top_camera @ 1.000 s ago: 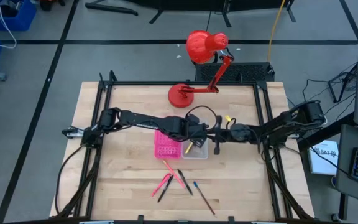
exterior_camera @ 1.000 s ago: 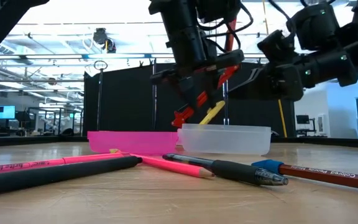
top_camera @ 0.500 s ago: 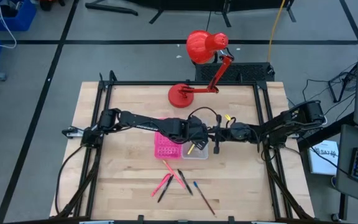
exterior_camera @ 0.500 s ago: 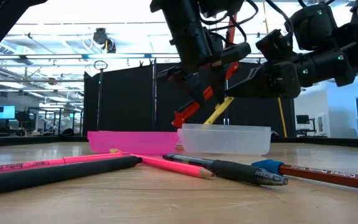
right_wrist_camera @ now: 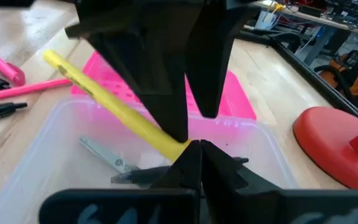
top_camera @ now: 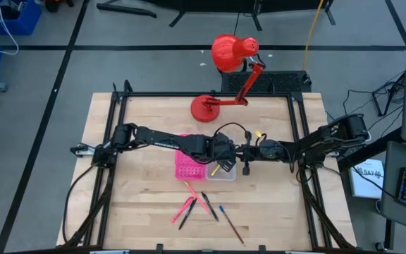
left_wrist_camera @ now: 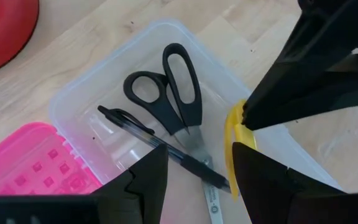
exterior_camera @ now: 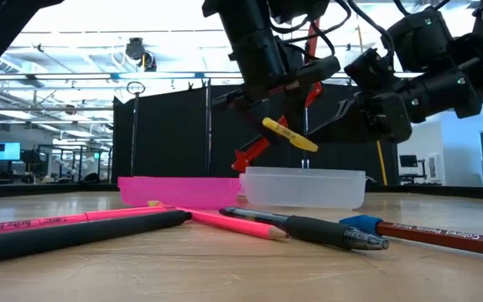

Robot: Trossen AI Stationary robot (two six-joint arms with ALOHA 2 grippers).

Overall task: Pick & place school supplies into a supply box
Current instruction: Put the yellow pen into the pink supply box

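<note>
The supply box sits mid-table: a clear tray (top_camera: 222, 172) joined to a pink perforated half (top_camera: 187, 164). Black-handled scissors (left_wrist_camera: 174, 78) and a black pen (left_wrist_camera: 157, 144) lie in the clear tray. My right gripper (right_wrist_camera: 194, 148) reaches in from the table's right and is shut on a yellow pen (exterior_camera: 288, 134) above the tray. My left gripper (left_wrist_camera: 197, 171) hangs open over the tray, its fingers on either side of that pen. Several pens and pencils (top_camera: 204, 206) lie on the table nearer the front. My right gripper pinches the yellow pen by its one end (right_wrist_camera: 168, 143) between its fingertips, coming nearly level from the table's right. The pen runs on away from the fingers, lifted clear above the clear tray, slightly tilted. My left gripper: I cannot tell whether a finger touches the pen.
A red desk lamp (top_camera: 225, 53) stands with its base (top_camera: 206, 108) near the table's far edge. In the low view a pink pencil (exterior_camera: 65, 220), a black pen (exterior_camera: 309, 226) and a blue-tipped red pencil (exterior_camera: 409, 228) lie in front of the box.
The yellow pen has swung from a steep slant under my left gripper to nearly level, and sits a little higher above the clear tray. My right gripper has dipped slightly.
</note>
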